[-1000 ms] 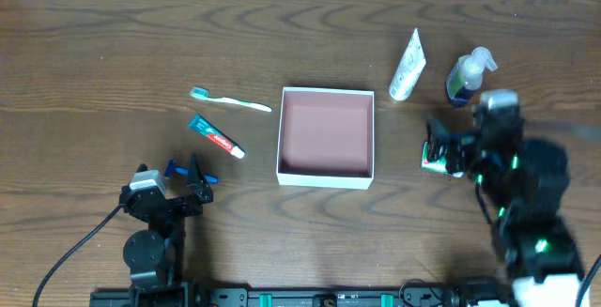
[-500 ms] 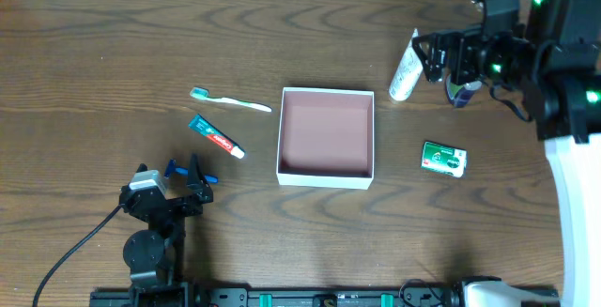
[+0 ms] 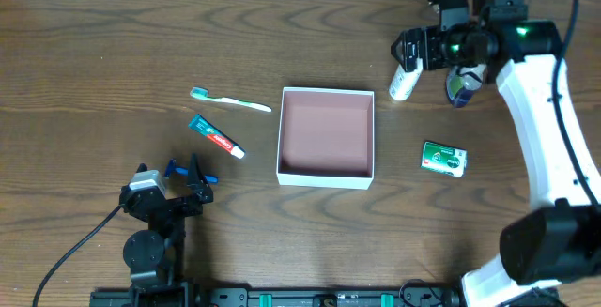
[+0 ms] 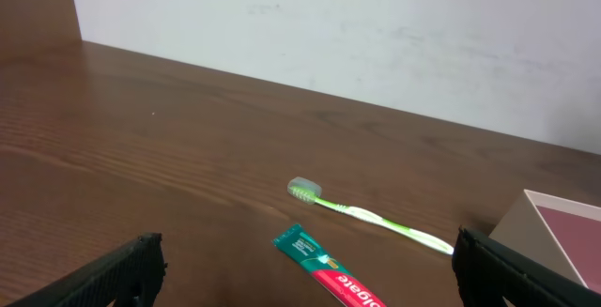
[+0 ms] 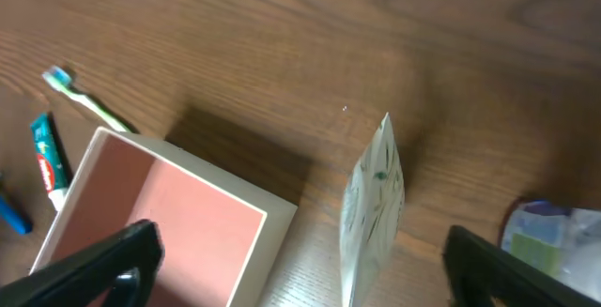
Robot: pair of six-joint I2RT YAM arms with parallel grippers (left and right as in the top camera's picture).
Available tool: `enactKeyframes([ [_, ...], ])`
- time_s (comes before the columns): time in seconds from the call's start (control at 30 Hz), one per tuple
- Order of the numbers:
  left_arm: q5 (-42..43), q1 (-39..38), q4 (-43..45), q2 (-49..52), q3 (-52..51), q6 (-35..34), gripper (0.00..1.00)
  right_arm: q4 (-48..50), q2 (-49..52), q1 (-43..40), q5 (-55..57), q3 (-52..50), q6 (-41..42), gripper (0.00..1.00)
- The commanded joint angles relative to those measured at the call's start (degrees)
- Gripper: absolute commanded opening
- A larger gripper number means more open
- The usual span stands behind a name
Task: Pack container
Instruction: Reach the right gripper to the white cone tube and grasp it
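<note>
1. The right arm (image 3: 540, 110) is reaching far across the desk (image 3: 113, 44) toward the back right corner. It is bending at the top, so its wrist is pointing left.
2. The right jaws are hanging over the tube (image 5: 373, 213). They are standing wide apart and are gripping nothing.
3. The left arm (image 3: 150, 208) is sitting folded low at the front left of the desk. It is pointing toward the back.
4. The left jaws are also standing wide apart, with nothing between them.
5. The box (image 3: 326, 138) is sitting in the middle of the desk. Its reddish floor is showing bare.
6. The toothbrush (image 3: 230, 100) and the toothpaste (image 3: 216, 137) are lying left of the box, near each other but not touching.
7. The carton (image 3: 443, 159) is lying right of the box, well apart from the right jaws.
8. The bottle (image 3: 463, 86) is standing just right of the tube.
9. From above, the right wrist is covering the top of the tube and part of the bottle.
10. In the right wrist view, the edge is cutting off most of the bottle and the near side of the box.
11. In the left wrist view, only one corner of the box is peeking in at the right edge.
12. The words on the carton are looking too small to read.
</note>
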Motion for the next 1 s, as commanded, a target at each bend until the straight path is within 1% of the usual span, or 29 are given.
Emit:
enactKeyframes([
  [0.0, 1.0, 0.2, -1.3, -0.4, -1.3, -0.3, 0.98, 0.6, 2.3, -0.7, 1.0, 0.7, -0.6, 0.84],
  [0.07, 1.0, 0.2, -1.3, -0.4, -1.3, -0.3, 0.98, 0.9, 3.3, -0.7, 1.8, 0.7, -0.4, 0.75],
  [0.17, 1.1, 0.2, -1.3, -0.4, -1.3, -0.3, 0.98, 1.1, 3.7, -0.7, 3.8, 0.7, -0.2, 0.56],
  [0.2, 1.0, 0.2, -1.3, -0.4, -1.3, -0.3, 0.98, 1.2, 3.7, -0.6, 4.7, 0.7, -0.2, 0.54],
  [0.4, 1.0, 0.2, -1.3, -0.4, -1.3, -0.3, 0.98, 2.2, 3.8, -0.4, 9.0, 0.7, -1.5, 0.47],
  [0.47, 1.0, 0.2, -1.3, -0.4, -1.3, -0.3, 0.98, 2.4, 3.8, -0.4, 9.0, 0.7, -2.0, 0.42],
  [0.53, 1.0, 0.2, -1.3, -0.4, -1.3, -0.3, 0.98, 2.7, 3.8, -0.4, 9.2, 0.7, -2.2, 0.31],
  [0.67, 1.0, 0.2, -1.3, -0.4, -1.3, -0.3, 0.98, 2.8, 3.8, -0.4, 9.2, 0.7, -2.2, 0.16],
  [0.73, 1.0, 0.2, -1.3, -0.4, -1.3, -0.3, 0.98, 2.7, 3.9, -0.3, 9.2, 0.7, -2.2, 0.03],
  [0.77, 1.0, 0.2, -1.3, -0.3, -1.3, -0.3, 0.98, 2.7, 3.9, -0.3, 9.2, 0.7, -2.1, 0.01],
  [0.97, 1.1, 0.2, -1.3, -0.3, -1.3, -0.3, 0.98, 3.7, 3.8, 0.3, 9.6, 0.8, -1.8, 0.01],
])
